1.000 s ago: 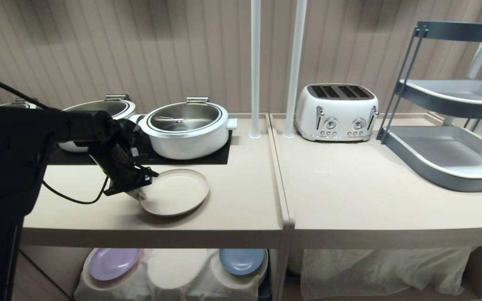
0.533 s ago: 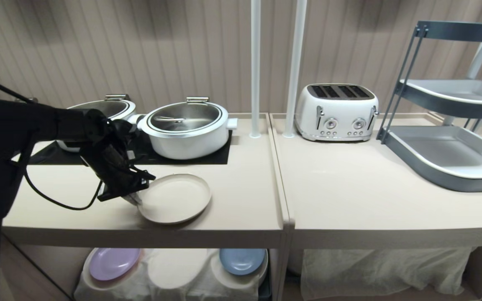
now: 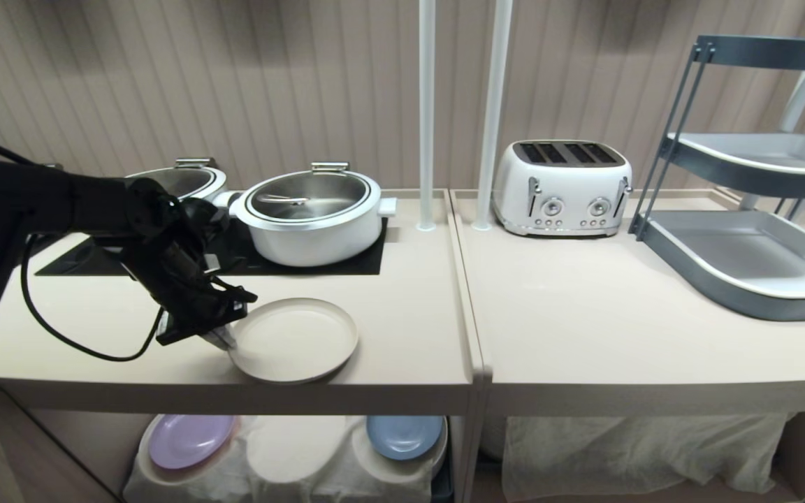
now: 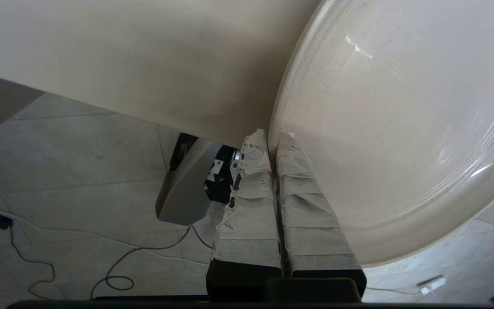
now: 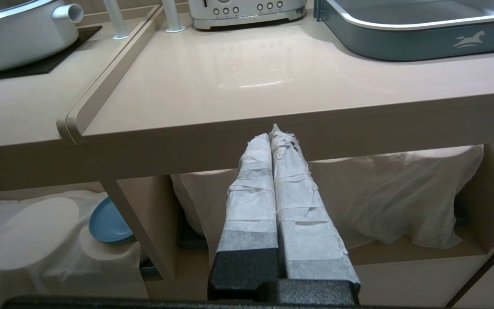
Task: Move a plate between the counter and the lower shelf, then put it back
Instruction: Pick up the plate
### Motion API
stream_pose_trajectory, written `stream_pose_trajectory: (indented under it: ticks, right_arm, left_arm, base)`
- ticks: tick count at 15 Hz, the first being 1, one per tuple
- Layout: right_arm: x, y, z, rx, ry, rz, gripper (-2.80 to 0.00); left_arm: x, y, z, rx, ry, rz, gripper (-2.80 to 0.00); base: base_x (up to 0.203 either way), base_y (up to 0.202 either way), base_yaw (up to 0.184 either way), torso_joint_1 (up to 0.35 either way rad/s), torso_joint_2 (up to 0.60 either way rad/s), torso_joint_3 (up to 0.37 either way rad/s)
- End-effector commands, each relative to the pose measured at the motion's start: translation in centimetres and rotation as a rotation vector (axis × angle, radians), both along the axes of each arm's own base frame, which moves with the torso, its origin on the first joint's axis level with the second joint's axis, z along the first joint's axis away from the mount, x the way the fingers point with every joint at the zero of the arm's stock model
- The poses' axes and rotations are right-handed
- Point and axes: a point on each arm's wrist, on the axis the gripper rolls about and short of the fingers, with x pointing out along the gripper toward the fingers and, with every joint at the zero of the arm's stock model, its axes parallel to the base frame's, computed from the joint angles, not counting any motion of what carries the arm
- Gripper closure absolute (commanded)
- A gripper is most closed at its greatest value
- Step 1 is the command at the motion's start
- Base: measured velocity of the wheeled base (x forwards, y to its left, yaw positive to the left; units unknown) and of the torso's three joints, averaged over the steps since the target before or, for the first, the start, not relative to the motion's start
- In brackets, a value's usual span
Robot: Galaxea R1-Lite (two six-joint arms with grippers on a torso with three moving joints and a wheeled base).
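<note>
Down on the lower shelf (image 3: 284,454) there's a lilac plate (image 3: 189,440) and a blue plate (image 3: 403,436) on the cloth. Up near the front edge of the counter (image 3: 402,328), we've got the left gripper (image 3: 224,340) pinched tight on the near-left rim of the plate (image 3: 298,340). It looks stiff, smooth and probably breakable, so we'd say the raised rim is the spot to grab. The right gripper (image 5: 273,137) hangs closed and empty.
</note>
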Motion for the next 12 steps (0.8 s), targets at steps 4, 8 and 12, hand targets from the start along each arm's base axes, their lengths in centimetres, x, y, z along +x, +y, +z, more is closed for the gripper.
stream_pose_trajectory:
  ticks: [4, 8, 12]
  right_arm:
    - [0.01, 0.0, 0.01, 0.001, 0.001, 0.0, 0.0]
    - [0.01, 0.0, 0.01, 0.001, 0.001, 0.0, 0.0]
    - [0.01, 0.0, 0.01, 0.001, 0.001, 0.0, 0.0]
  left_arm:
    - [-0.6, -0.47, 0.57, -0.015, -0.002, 0.01, 0.0]
    - [-0.82, -0.53, 0.94, -0.056, -0.004, 0.03, 0.0]
    - [-1.21, -0.55, 1.17, -0.104, 0.005, 0.053, 0.0]
  base:
    - [0.0, 0.0, 0.0, 0.0, 0.0, 0.0]
    - [0.0, 0.0, 0.0, 0.0, 0.0, 0.0]
    - [0.0, 0.0, 0.0, 0.0, 0.0, 0.0]
